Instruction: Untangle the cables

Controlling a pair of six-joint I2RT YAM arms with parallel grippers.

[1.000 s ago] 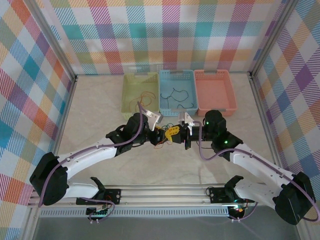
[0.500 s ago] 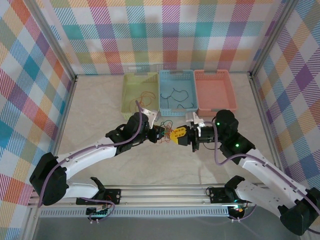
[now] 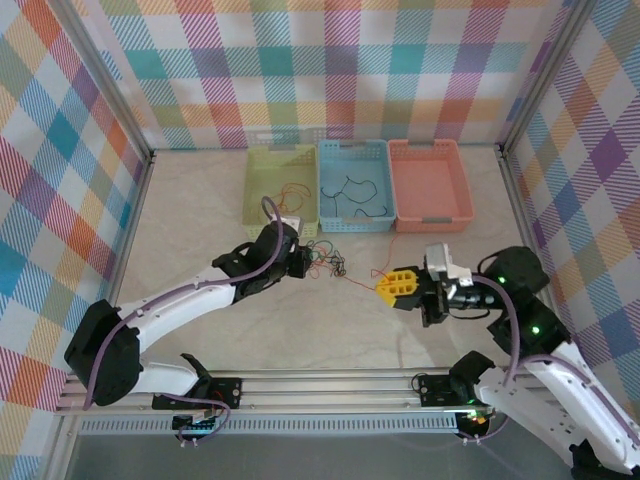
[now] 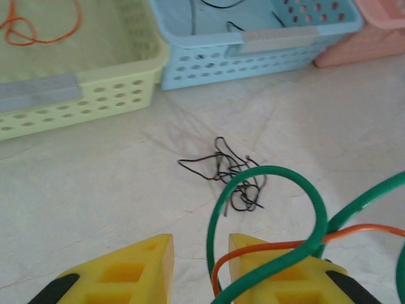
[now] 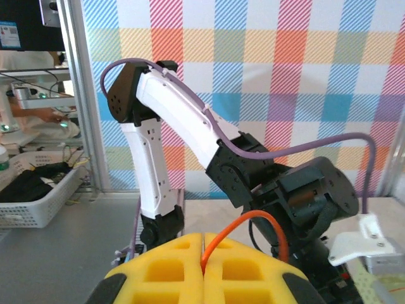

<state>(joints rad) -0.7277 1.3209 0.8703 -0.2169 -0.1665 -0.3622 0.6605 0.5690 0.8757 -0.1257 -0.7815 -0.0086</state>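
I record three baskets in a row along the far side of the table (image 3: 190, 220): left basket (image 3: 281, 221), middle basket (image 3: 357, 224) and right basket (image 3: 430, 185), walls touching. A single cable (image 3: 291, 191) lies in the left basket and loose cables (image 3: 350, 196) lie in the middle one. The cable tangle (image 3: 328, 262) lies on the table just near of the left and middle baskets. The left gripper (image 3: 305, 262) sits at its left edge. The right gripper (image 3: 388, 286) stands right of it and nearer, joined to the tangle by one strand (image 3: 360, 282).
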